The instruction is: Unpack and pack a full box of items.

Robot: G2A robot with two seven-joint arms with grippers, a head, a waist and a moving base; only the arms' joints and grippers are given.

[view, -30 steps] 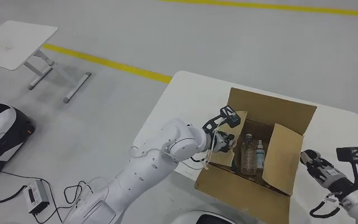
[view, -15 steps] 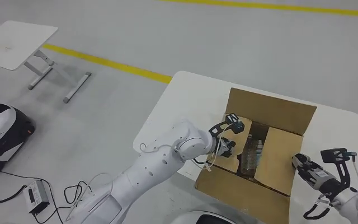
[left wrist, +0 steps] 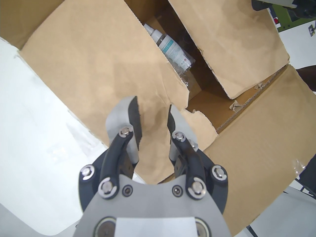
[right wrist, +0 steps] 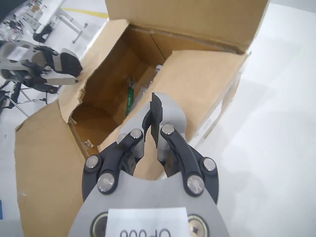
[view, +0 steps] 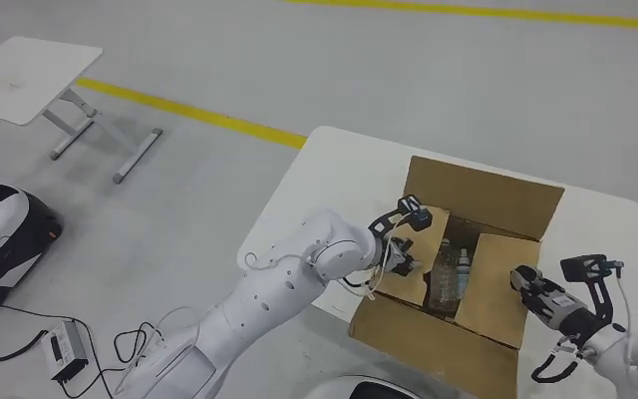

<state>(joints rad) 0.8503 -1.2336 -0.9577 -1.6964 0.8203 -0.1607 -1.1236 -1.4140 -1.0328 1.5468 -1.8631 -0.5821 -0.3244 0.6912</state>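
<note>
Inside the cardboard box (view: 478, 195), the clear plastic bottle (left wrist: 170, 50) is probably light and slippery — grip its midbody — left end effector (left wrist: 153, 104) spread over a box flap (left wrist: 98, 62), right end effector (right wrist: 154, 104) pressed together.

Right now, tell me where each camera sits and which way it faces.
Top view: above the arms, looking down on the table and open box; both arms show, left gripper and right gripper at opposite flaps.
Left wrist view: on the left wrist, looking past its open gripper into the box at a bottle.
Right wrist view: on the right wrist, looking past its shut gripper into the box at a green-handled wrench.
Shared: both wrist views see inside the box, each catching the other gripper.
</note>
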